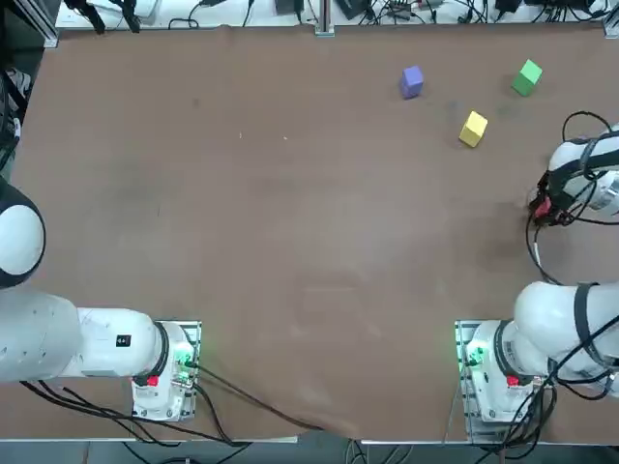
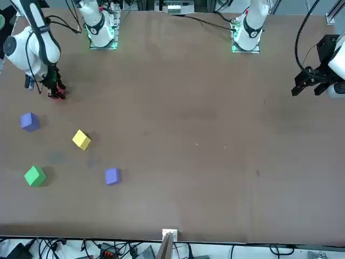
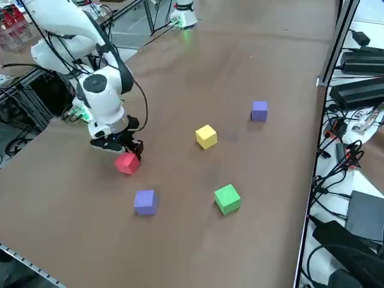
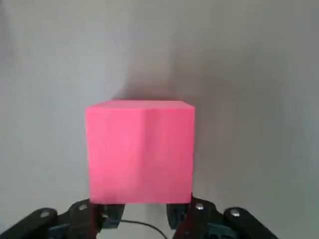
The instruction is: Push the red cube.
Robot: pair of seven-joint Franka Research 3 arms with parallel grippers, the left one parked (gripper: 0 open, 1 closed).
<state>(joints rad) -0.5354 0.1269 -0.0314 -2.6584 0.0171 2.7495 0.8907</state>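
Filling most of your wrist view, the red cube (image 4: 139, 152) sits on the table right in front of the right gripper (image 4: 144, 219), whose fingers are slightly apart and low against the cube's near side. From the right side you see the same cube (image 3: 126, 162) just beyond the fingertips of the gripper (image 3: 123, 147), which points straight down at the table (image 3: 252, 54). Look at what lies around it: a purple cube (image 3: 144, 201) rests near the red one, toward the table's far edge from the robot, a green cube (image 3: 227, 198) lies a little further along beside that, a yellow cube (image 3: 206, 136) sits apart toward the middle of the table, and a second purple cube (image 3: 259, 111) lies well beyond the yellow one. None of them touches the red cube or each other. From overhead the first purple cube is hidden under the arm and the red one is mostly hidden under the wrist (image 1: 580, 184), which hangs over the table near the right edge of the picture. Toward the table's middle and the robot's left, the brown surface lies wide and bare.
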